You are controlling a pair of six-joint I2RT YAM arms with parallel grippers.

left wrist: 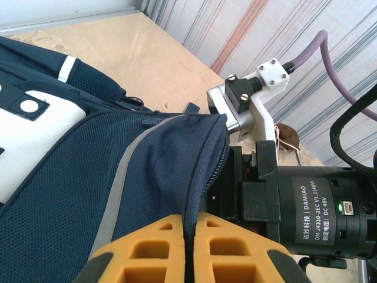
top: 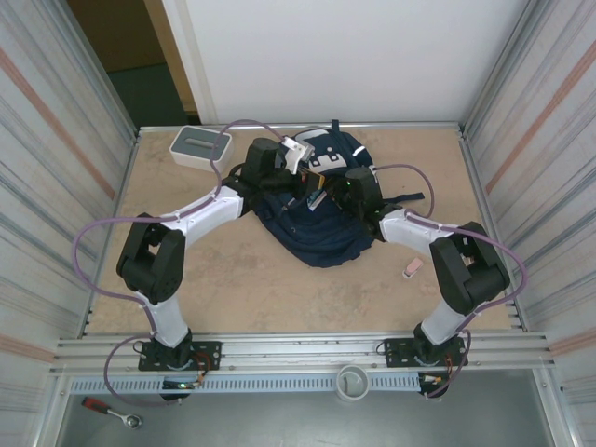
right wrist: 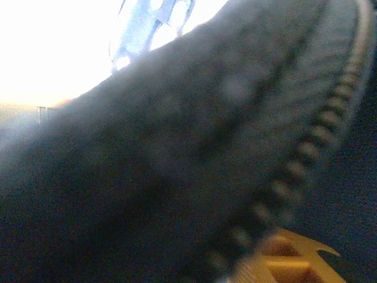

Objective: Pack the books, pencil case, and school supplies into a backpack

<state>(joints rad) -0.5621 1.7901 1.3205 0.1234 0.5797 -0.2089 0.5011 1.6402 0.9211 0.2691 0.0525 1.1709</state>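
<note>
Yellow left gripper (left wrist: 189,247) fingers (left wrist: 156,250) clench the zipper edge of the backpack (left wrist: 88,188) between them — the right gripper (right wrist: 284,264), buried under fabric, cannot be read — so opening the mouth seems in hand; next, pull it wider.

My top camera looks steeply down from behind the arm bases (top: 172,354) over the whole table (top: 242,279). My left wrist camera sits close over the backpack (left wrist: 70,177), facing the right arm's wrist motor (left wrist: 318,218). My right wrist camera is jammed against its zipper (right wrist: 294,159), blurred. All share the backpack.
</note>
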